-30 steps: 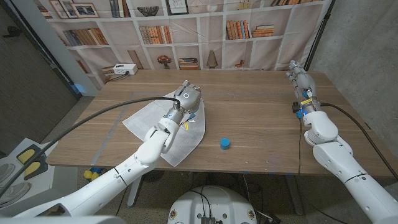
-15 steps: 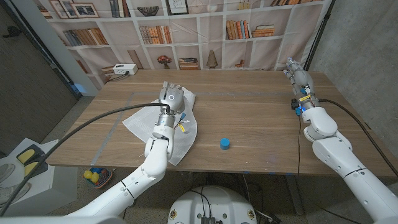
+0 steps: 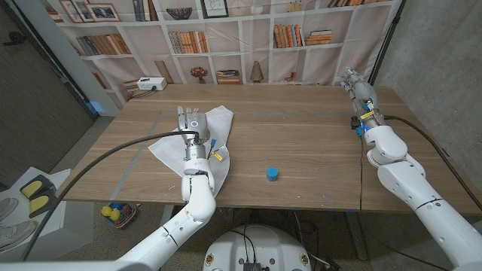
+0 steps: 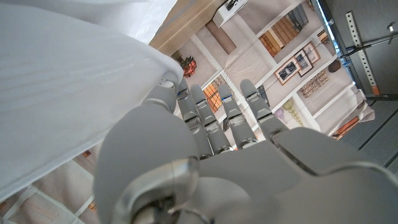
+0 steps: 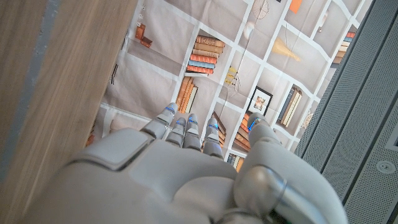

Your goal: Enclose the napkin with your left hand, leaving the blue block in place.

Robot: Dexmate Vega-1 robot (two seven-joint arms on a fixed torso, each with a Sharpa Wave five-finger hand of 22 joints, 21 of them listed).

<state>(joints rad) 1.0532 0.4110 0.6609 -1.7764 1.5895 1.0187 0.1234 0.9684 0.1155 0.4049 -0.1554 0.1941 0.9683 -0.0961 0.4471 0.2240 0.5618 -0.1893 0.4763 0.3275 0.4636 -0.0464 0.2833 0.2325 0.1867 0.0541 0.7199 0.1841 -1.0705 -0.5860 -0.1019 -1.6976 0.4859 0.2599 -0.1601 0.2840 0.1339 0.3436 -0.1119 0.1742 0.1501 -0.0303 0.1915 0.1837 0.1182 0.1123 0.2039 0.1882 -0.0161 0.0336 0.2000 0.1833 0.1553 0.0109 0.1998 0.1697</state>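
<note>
A white napkin [image 3: 167,147] lies rumpled on the left part of the wooden table [image 3: 301,128]. My left hand [image 3: 190,122] stands over its far side with fingers pointing away from me. In the left wrist view the fingers [image 4: 214,118] of my left hand [image 4: 205,155] are straight and apart, and a fold of the napkin [image 4: 62,81] lies against the thumb side. The small blue block [image 3: 272,174] sits near the table's front edge, well right of the napkin. My right hand [image 3: 354,83] is raised at the far right with fingers extended [image 5: 186,168], holding nothing.
A white box [image 3: 151,83] stands at the table's far left corner. A black cable [image 3: 113,147] runs from the left arm off the table's left edge. A bookshelf backdrop hangs behind the table. Bare wood lies between block and right arm.
My left hand has swept leftwards across the napkin's far side, and the napkin's right edge has bunched to the left with it. The blue block has stayed put. My right hand has barely moved.
</note>
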